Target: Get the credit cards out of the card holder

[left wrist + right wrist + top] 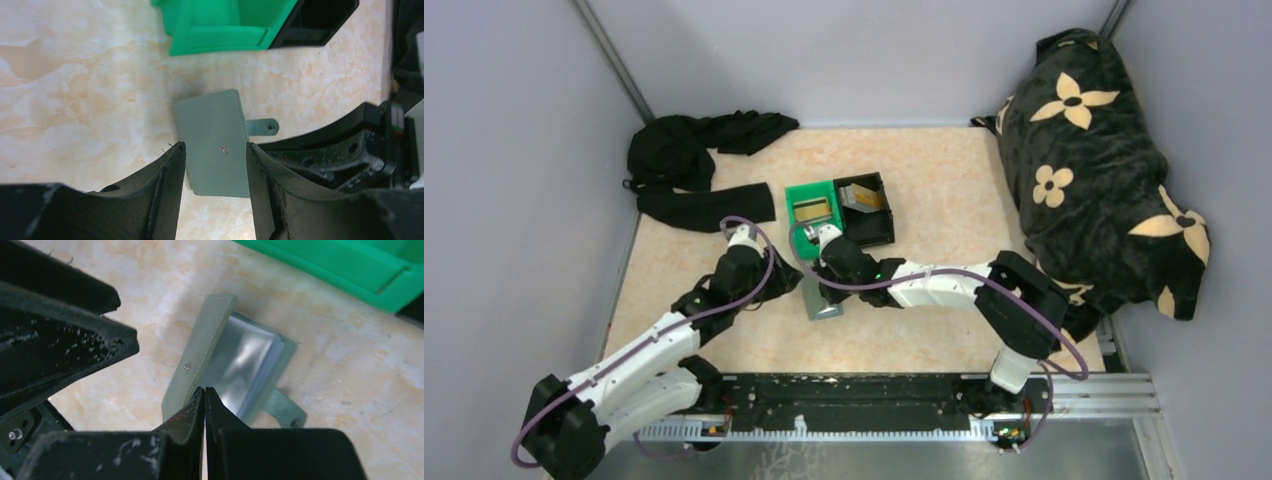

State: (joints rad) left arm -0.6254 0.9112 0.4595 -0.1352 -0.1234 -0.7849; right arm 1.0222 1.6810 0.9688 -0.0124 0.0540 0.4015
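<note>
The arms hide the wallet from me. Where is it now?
In the top view the wallet lies on the table just below the green bin, between the left gripper and the right gripper.

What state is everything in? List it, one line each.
holder: flat on table, cover ajar, strap unsnapped
left gripper: open, astride holder
right gripper: shut, tips at cover's edge
green bin: upright, tan card inside
black bin: upright, second card inside
cloth: crumpled
</note>
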